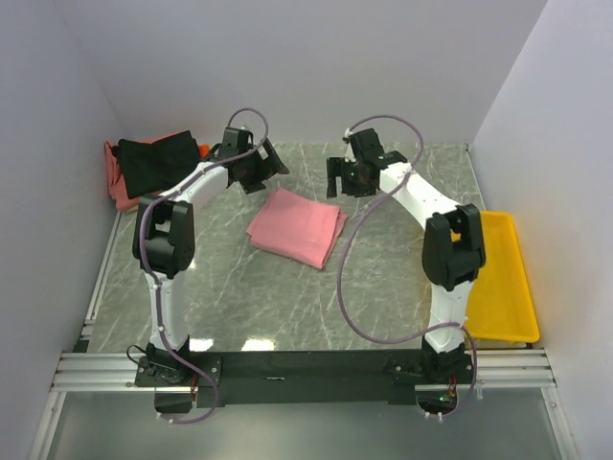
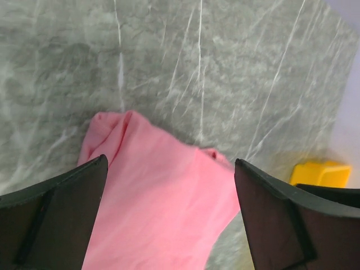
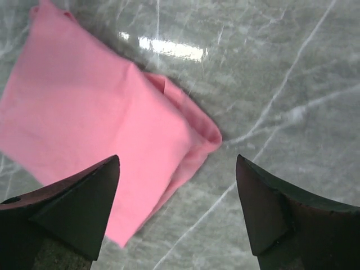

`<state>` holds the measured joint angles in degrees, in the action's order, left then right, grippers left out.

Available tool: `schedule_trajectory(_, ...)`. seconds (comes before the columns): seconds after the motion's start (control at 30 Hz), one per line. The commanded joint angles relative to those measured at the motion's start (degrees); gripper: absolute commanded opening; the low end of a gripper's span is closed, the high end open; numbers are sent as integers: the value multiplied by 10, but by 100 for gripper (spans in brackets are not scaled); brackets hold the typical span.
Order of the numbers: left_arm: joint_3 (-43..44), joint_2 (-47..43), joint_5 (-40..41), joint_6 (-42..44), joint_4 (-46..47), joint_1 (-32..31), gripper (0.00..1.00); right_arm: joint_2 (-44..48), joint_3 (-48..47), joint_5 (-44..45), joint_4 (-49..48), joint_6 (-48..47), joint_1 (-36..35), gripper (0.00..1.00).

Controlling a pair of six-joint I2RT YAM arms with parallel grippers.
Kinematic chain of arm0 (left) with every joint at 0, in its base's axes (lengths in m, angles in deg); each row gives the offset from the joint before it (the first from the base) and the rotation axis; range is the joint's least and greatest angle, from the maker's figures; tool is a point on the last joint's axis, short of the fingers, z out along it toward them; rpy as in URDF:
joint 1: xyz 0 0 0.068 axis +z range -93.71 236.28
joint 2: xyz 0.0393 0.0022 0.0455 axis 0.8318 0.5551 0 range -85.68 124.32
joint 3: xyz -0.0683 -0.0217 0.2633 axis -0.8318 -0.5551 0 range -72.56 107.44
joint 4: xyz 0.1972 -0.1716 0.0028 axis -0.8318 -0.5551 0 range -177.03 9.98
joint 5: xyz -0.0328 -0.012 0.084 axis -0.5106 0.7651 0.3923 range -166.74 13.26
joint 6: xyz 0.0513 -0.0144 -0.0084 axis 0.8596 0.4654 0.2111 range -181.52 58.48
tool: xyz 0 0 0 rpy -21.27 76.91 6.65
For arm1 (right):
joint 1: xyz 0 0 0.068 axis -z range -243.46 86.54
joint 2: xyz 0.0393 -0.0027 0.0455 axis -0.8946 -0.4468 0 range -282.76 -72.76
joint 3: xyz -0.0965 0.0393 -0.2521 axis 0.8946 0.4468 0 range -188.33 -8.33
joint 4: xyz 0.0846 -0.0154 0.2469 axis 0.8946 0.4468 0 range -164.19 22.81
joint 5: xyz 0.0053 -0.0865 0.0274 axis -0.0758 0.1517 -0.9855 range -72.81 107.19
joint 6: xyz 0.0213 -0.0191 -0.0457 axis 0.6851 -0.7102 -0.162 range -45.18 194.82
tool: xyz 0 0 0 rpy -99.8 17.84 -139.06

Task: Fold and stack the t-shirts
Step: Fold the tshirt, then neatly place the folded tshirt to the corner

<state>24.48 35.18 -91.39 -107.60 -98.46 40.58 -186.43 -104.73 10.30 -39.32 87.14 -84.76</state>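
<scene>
The folded t-shirt (image 1: 297,227) was plain pink, the desk (image 1: 239,297) grey marble veined white, the bin (image 1: 503,287) yellow, the corner pile (image 1: 153,161) black over salmon.

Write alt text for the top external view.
A folded pink shirt lies at the centre of a grey marble table, with the left pincer and right pincer open just beyond its far corners. A black shirt tops a pile in the far left corner; a yellow bin sits at the right edge.
</scene>
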Motion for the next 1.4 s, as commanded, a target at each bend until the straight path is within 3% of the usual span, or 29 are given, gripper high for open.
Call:
schedule_trajectory(0.0,-45,-85,26,97,2,-6,99,105,56,-14,-37,14,-2,90)
schedule_trajectory(0.13,-120,-126,43,195,-4,-6,99,186,161,-47,-84,24,-2,91)
schedule_trajectory(0.33,-135,-92,64,206,-32,-6,99,288,296,-63,-113,30,-2,93)
schedule_trajectory(0.6,-131,-38,56,245,-44,-25,99,353,344,-57,-94,36,-2,94)
schedule_trajectory(0.8,-116,-3,103,257,-68,-49,97,383,365,-69,-89,39,-2,94)
schedule_trajectory(1.1,-108,36,165,244,-96,-102,56,413,378,-41,-88,37,-3,94)
schedule_trajectory(1.2,-86,56,218,237,-117,-118,28,417,381,-9,-84,44,-2,94)
schedule_trajectory(1.23,-68,67,229,233,-124,-118,4,418,380,6,-83,45,-1,94)
schedule_trajectory(1.37,-33,76,294,230,-147,-118,1,427,387,19,-87,46,-1,94)
